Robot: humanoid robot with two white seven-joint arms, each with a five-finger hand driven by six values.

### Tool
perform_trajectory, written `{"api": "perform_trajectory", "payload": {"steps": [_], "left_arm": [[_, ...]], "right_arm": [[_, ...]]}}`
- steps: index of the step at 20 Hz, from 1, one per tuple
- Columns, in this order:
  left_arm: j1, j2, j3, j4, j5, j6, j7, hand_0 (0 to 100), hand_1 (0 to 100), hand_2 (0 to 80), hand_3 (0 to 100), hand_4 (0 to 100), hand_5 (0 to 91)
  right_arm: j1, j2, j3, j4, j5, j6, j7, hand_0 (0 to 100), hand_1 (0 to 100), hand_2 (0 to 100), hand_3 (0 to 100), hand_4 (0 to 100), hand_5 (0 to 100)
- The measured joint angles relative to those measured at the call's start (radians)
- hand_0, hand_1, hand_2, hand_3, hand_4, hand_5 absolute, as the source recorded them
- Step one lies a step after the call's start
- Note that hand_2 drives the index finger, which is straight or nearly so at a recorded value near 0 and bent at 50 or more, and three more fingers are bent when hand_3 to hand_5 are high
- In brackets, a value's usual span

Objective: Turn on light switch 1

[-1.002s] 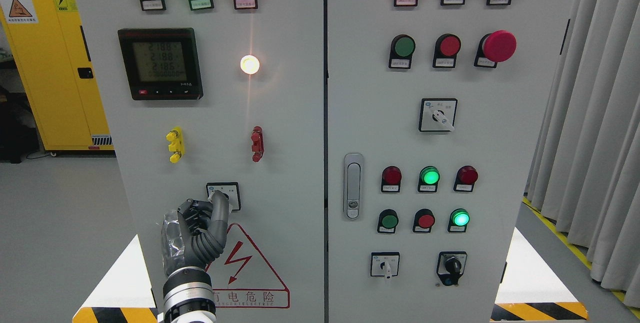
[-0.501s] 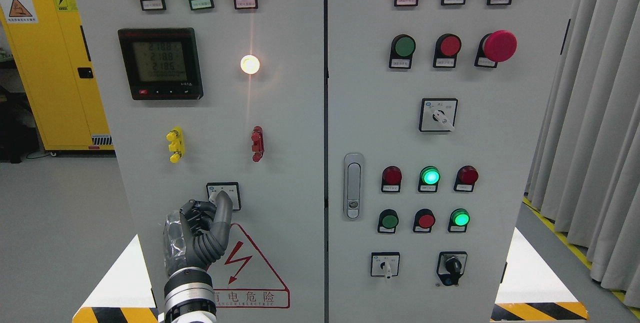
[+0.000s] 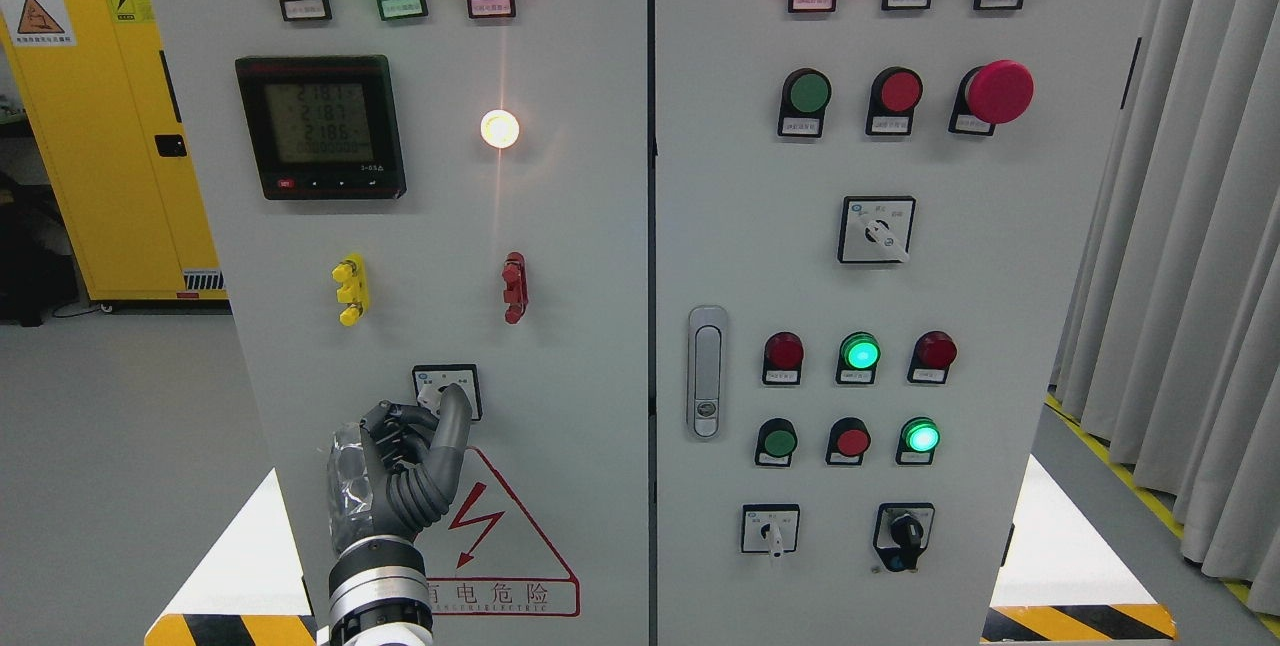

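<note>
I am reaching up with my left hand [image 3: 400, 466], a dark grey jointed hand on a silver wrist cuff, coming in from the lower left edge. Most fingers are curling in toward the palm while one long finger is stretching up so that its tip is pressing against the knob of the small square white rotary light switch [image 3: 447, 391] on the lower part of the left grey cabinet door [image 3: 560, 346]. It is poking, not pinching; I cannot tell whether a second finger is bracing the knob from the other side. My right hand is not showing.

I judge I am in the turning step: contact is made, and next the fingertip needs a sideways sweep to rotate the knob to its on position without slipping off.

Just below the switch sits the red triangular electric-hazard sign [image 3: 490, 526]. Higher up, the round white lamp [image 3: 500, 129] is glowing.

Compared with a second ago, my fingertip is sitting slightly further right on the knob, and the lamp was already lit then.
</note>
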Motion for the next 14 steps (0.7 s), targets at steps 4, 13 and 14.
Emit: {"api": "perform_trajectory", "payload": {"steps": [4,13,14], "left_arm": [[0.0,0.0,0.0,-0.001,0.0,0.002,0.004,17,53,66.5,99,90,85.0],[0.005,0.001,0.0,-0.005,-0.001,-0.026,0.013,13,54,67.2,99,90,85.0],[0.006,0.001,0.0,-0.005,-0.001,-0.026,0.015,13,54,67.2,99,90,85.1]], "right_arm": [[0.0,0.0,0.0,0.0,0.0,0.0,0.0,0,50,4,0,0,0],[0.0,0.0,0.0,0.0,0.0,0.0,0.0,0,50,4,0,0,0],[0.0,0.0,0.0,0.0,0.0,0.0,0.0,0,50,4,0,0,0]]}}
